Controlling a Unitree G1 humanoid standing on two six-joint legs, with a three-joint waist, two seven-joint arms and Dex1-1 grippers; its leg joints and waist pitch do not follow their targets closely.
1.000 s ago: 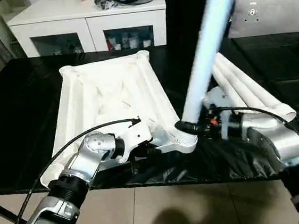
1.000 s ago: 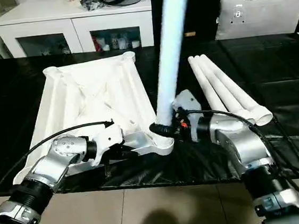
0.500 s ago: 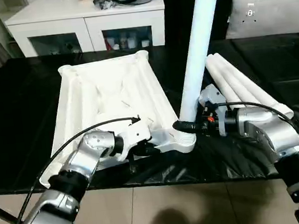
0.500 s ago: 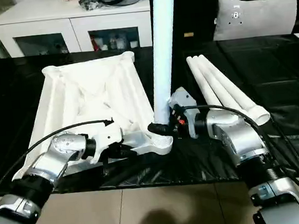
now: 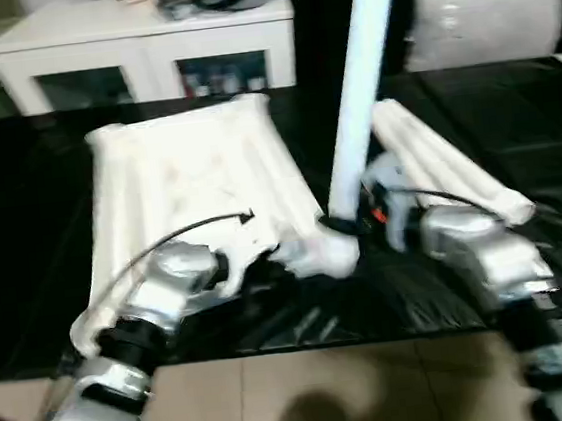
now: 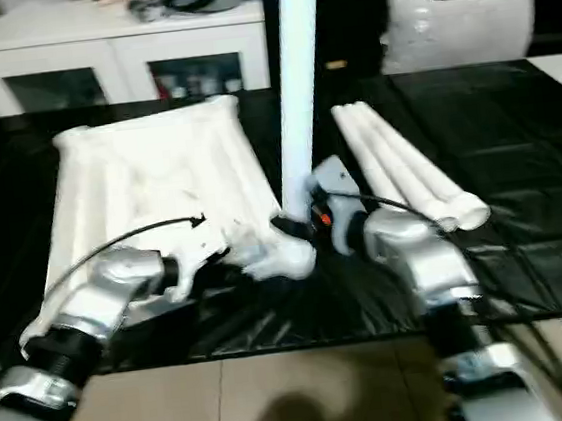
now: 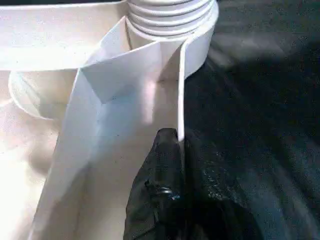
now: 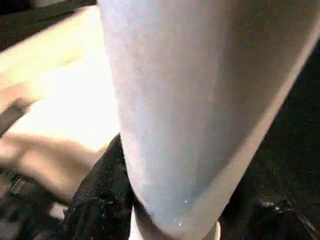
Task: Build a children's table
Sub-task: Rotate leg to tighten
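Standing upright in the tabletop's point(image 5: 187, 180) near corner socket, the leg point(image 5: 358, 82) is clamped by the right pincer point(image 5: 348, 226).

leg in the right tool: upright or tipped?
Upright: the leg rises near-vertically from the tabletop's near corner socket, right tool at its base.

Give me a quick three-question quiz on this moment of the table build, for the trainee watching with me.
1. True or false: the leg held by the right gripper stands upright at a corner socket of the tabletop.
2. How many spare legs lie on the black table to the right of the tabletop?
3. What does the left gripper pinch? A) a spare leg B) the tabletop's edge wall C) the grey cushion

Key: 1 true; 2 three; 3 B.
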